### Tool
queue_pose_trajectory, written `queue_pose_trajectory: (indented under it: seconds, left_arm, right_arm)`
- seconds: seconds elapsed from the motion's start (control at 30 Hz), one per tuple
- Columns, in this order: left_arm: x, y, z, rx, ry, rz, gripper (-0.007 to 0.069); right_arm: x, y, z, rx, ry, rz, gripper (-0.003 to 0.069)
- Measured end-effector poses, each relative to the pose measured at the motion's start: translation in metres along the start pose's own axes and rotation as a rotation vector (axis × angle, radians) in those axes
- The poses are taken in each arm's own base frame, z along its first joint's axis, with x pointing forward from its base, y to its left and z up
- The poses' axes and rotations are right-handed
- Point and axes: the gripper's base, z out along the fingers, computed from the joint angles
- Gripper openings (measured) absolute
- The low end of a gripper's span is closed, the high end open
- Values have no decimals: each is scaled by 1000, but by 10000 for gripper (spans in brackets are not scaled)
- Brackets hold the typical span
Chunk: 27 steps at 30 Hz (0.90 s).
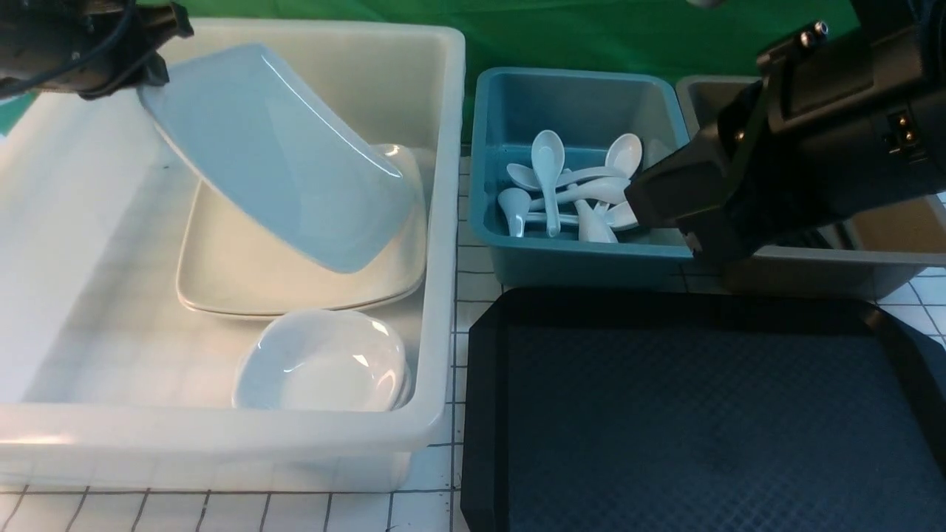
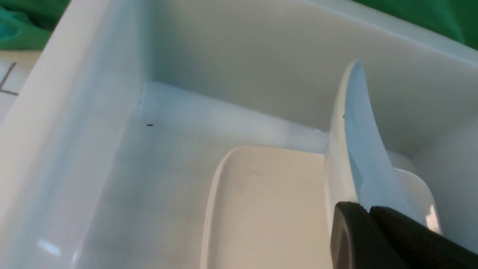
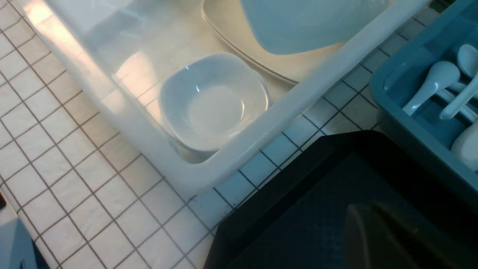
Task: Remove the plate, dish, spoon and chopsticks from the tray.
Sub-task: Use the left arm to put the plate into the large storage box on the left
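Note:
My left gripper point(image 1: 153, 72) point(image 2: 368, 207) is shut on one corner of the large white plate point(image 1: 281, 155) point(image 2: 354, 149). It holds the plate steeply tilted inside the white tub point(image 1: 443, 244), over a second plate point(image 1: 222, 273) lying flat there. A small white dish point(image 1: 321, 362) point(image 3: 213, 101) sits at the tub's near end. Several white spoons point(image 1: 569, 192) lie in the teal tub point(image 1: 584, 258). The black tray point(image 1: 665, 414) point(image 3: 317, 209) has nothing on it. My right gripper point(image 1: 643, 203) point(image 3: 361, 204) hovers shut and empty over the tray's far edge. The chopsticks are out of view.
A grey tub point(image 1: 813, 266) stands at the back right, mostly hidden behind my right arm. The tubs and tray rest on a white tiled tabletop point(image 1: 465, 303). A green cloth point(image 1: 591, 37) hangs behind.

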Motion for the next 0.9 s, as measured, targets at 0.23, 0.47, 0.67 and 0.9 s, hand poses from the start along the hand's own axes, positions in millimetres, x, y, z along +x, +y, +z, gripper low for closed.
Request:
queue_pose_trajectory:
  seconds: [0.23, 0.47, 0.67, 0.9]
  left_arm:
    - [27, 11, 9, -30, 61, -22, 29]
    - [49, 19, 15, -57, 114, -15, 29]
    - [64, 27, 22, -82, 97, 4, 29]
    - [72, 32, 36, -93, 97, 33, 31]
  right_arm:
    - [0, 0, 0, -1, 1, -1, 4]
    - [0, 0, 0, -1, 1, -1, 4]
    - [0, 0, 0, -1, 2, -1, 4]
    - [-1, 0, 0, -1, -6, -1, 4]
